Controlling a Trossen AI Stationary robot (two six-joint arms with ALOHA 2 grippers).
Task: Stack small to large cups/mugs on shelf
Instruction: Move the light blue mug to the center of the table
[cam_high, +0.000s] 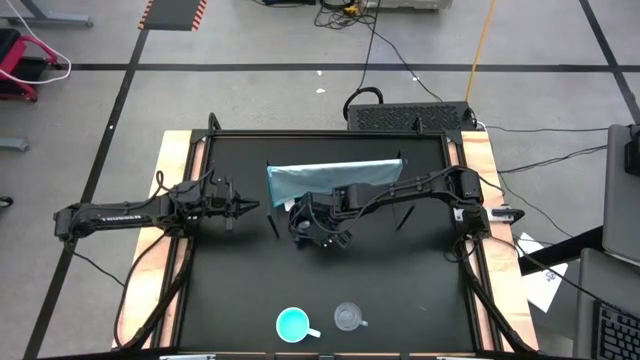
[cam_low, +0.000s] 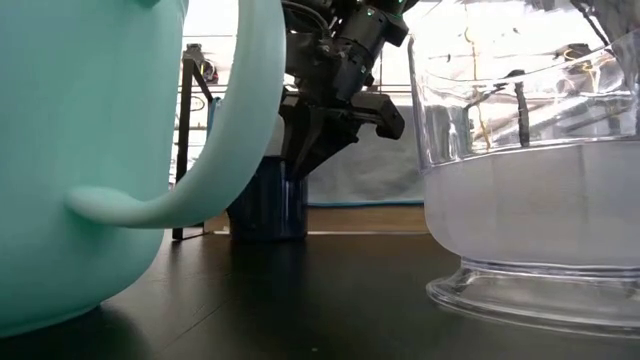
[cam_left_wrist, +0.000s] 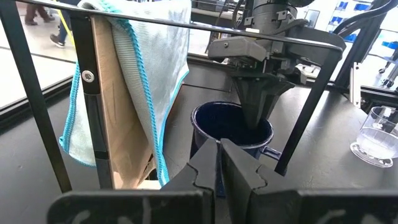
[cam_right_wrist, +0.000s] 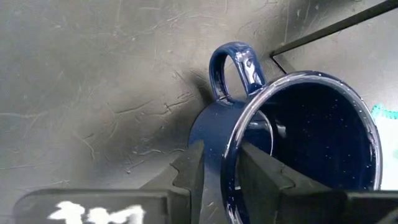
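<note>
A black tabletop (cam_high: 230, 290) sits on a grey floor crossed by cables. At its twelve o'clock edge the light blue-grey shelf (cam_high: 330, 178) stands, and just below it, near the table's centre, sits the dark navy mug (cam_right_wrist: 298, 137). The right gripper (cam_right_wrist: 219, 163) reaches down onto it, fingers open astride the rim, one inside the mug and one outside, beside the handle. The left gripper (cam_high: 250, 207) waits at nine o'clock of the mug, its fingers pressed together on nothing. The turquoise mug (cam_high: 293, 324) and clear mug (cam_high: 348, 318) stand side by side at six o'clock, well apart from the rest
</note>
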